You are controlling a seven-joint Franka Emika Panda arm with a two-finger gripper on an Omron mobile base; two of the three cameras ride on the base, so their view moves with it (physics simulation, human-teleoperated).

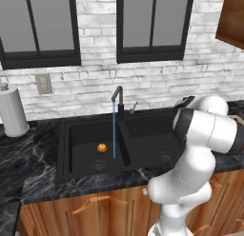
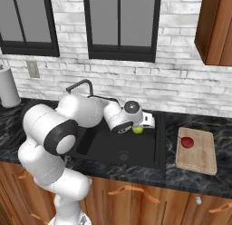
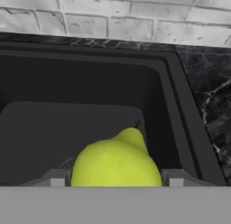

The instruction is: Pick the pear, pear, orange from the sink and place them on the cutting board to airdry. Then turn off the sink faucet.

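Black double-basin sink (image 2: pixel 156 142) frames the gripper (image 3: pixel 116 178), jaws half-closed around the smooth, firm, probably slippery yellow-green pear (image 3: pixel 116 164), best squeezed across its widest belly.

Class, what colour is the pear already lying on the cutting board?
Dark red. The pear on the cutting board shows best in the right base view.

Even, flat rendered light w/ no glare; soft low-res blur, sink (image 1: pixel 71 135) interior dark.
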